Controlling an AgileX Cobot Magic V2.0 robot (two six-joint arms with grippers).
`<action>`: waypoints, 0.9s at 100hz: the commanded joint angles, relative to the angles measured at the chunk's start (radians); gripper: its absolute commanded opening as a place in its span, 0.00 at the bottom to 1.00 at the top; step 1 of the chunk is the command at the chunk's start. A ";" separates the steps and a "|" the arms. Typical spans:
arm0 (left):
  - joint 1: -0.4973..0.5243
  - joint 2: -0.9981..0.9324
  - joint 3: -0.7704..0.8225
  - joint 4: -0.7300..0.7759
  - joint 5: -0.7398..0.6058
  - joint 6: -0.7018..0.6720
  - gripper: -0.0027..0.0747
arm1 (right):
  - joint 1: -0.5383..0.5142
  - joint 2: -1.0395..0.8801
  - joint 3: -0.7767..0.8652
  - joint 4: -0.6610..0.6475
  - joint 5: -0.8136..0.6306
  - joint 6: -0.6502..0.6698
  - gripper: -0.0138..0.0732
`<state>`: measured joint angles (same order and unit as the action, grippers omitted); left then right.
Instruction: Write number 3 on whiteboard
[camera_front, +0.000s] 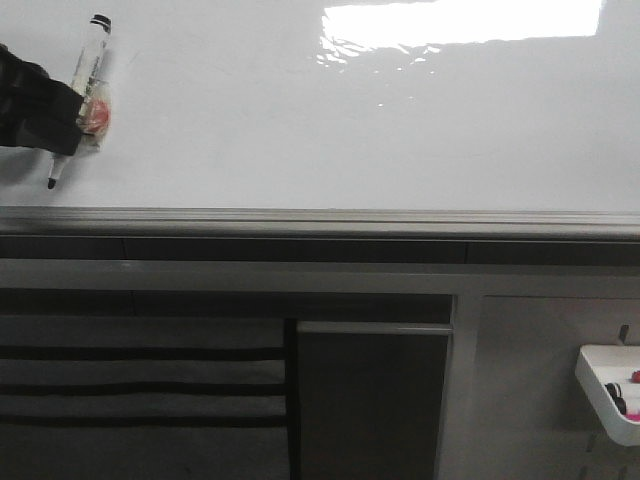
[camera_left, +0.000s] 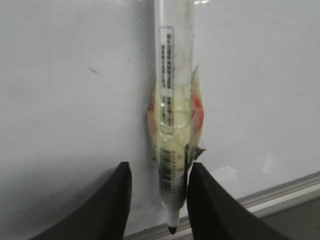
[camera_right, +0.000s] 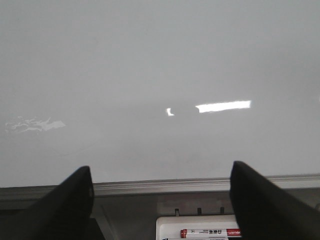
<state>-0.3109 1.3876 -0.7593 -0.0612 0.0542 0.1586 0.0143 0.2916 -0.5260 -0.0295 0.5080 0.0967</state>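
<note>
1. Front view: the whiteboard (camera_front: 330, 130) fills the upper part of the frame, glossy white with a bright glare patch near its top right and a grey metal edge strip (camera_front: 320, 220) along its near side. No drawn stroke can be seen on the board, so the number 3 is not visible here.
2. Front view: the left gripper (camera_front: 60, 115) reaches in from the left edge, black, open around a marker (camera_front: 85, 95). The marker is tilted, black cap at the top and dark tip pointing down, close to the board just above the edge strip; whether the tip touches cannot be told.
3. Front view: a small white tray (camera_front: 605, 395) with markers hangs at the lower right, below the board. The right gripper is out of this view.
4. Left wrist view: the left gripper (camera_left: 159, 197) has its two black fingers (camera_left: 112, 200) open on either side of the marker (camera_left: 172, 115), which has a clear wrapper with a barcode label and an orange patch. Its dark tip (camera_left: 172, 229) lies near the edge strip (camera_left: 280, 192).
5. Right wrist view: the right gripper (camera_right: 160, 200) is spread wide, holding nothing, over the bare whiteboard (camera_right: 160, 75). Beyond the edge strip (camera_right: 160, 186) sits the tray (camera_right: 200, 225) with a red-labelled marker (camera_right: 210, 232).
</note>
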 joint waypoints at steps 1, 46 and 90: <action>0.004 -0.003 -0.034 0.001 -0.120 -0.002 0.34 | -0.003 0.019 -0.034 -0.005 -0.070 -0.003 0.74; 0.004 0.046 -0.034 0.001 -0.166 -0.002 0.28 | -0.003 0.019 -0.034 -0.005 -0.063 -0.003 0.74; 0.004 -0.086 -0.034 0.029 0.060 0.003 0.01 | -0.003 0.057 -0.160 0.206 0.205 -0.180 0.74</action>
<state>-0.3087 1.3826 -0.7601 -0.0482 0.0766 0.1586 0.0143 0.3071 -0.6157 0.0703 0.7053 0.0218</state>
